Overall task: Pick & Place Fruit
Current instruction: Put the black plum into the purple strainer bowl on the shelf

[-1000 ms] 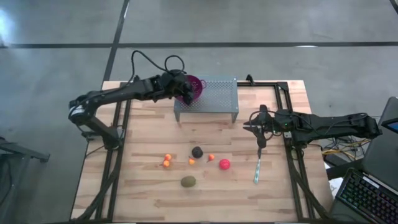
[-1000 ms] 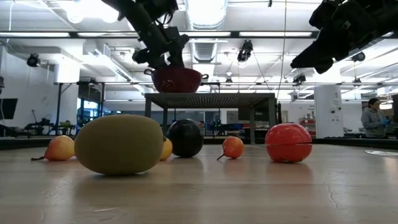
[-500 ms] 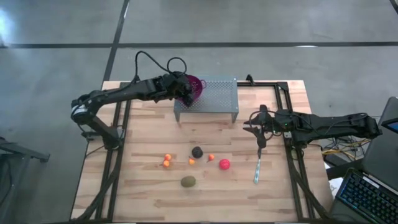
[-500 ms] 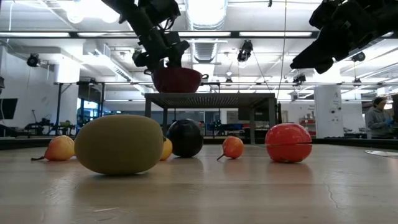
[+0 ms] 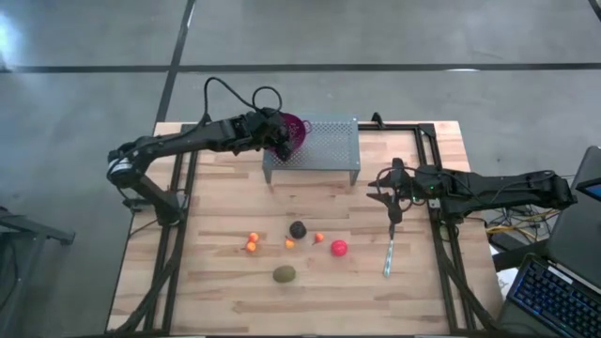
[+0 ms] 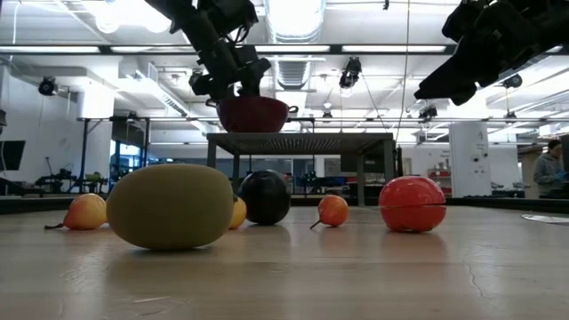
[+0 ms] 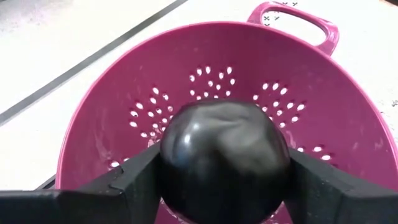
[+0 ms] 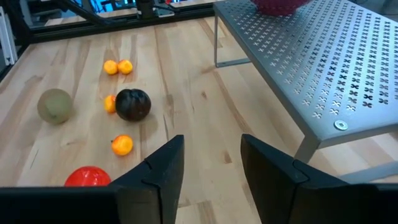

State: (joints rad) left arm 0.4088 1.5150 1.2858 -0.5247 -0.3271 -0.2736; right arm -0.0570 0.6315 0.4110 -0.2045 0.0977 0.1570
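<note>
My left gripper is at the far side of the table, over the purple colander, and is shut on a dark ball. The colander stands on a perforated metal stand. On the wooden table lie another dark ball, a red ball, an olive-green oval and several small orange fruit. My right gripper hangs open above the table's right part with nothing between its fingers. My left gripper pinches the dark ball by two opposite sides between its two fingers. The fingers slant down from the table's left side. The ball sits over the hollow of the colander; whether it touches the bottom cannot be seen.
A slim teal stick lies on the table below my right gripper. The metal stand's legs rest on the table's far part. The fruit lie in a loose group in the table's middle, with bare wood toward the near edge.
</note>
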